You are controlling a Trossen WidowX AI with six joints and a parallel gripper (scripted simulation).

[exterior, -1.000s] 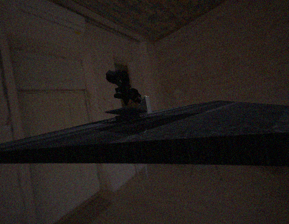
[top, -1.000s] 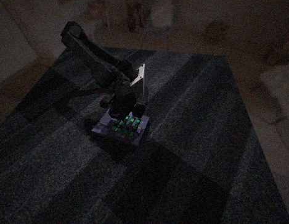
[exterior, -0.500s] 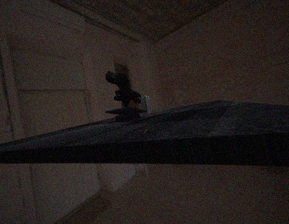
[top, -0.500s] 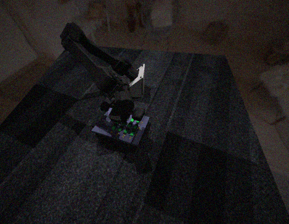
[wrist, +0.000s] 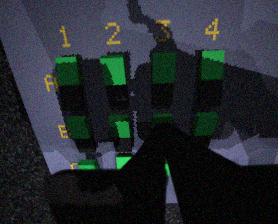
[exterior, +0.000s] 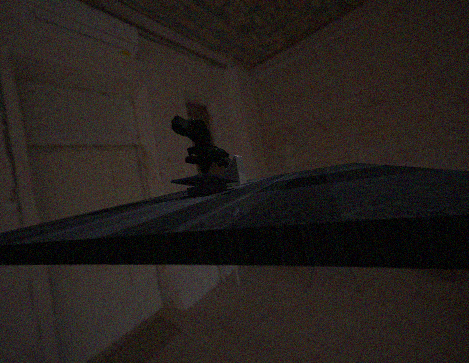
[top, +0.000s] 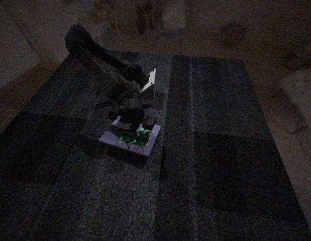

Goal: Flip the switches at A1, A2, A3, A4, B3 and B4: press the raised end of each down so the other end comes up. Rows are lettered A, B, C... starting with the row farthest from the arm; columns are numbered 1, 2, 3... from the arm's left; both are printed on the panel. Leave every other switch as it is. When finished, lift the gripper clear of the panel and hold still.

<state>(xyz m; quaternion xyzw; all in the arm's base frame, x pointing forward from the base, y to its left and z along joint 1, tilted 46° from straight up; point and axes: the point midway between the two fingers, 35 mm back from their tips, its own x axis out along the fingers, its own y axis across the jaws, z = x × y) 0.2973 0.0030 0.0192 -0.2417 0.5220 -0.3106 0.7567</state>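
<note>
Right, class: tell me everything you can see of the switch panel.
The pale lilac switch panel is a flat-topped box on the dark table. It carries green rocker switches in black housings, with yellow column numbers 1 to 4 and row letters. The shut black gripper hangs low over column 3; contact cannot be told.
</note>
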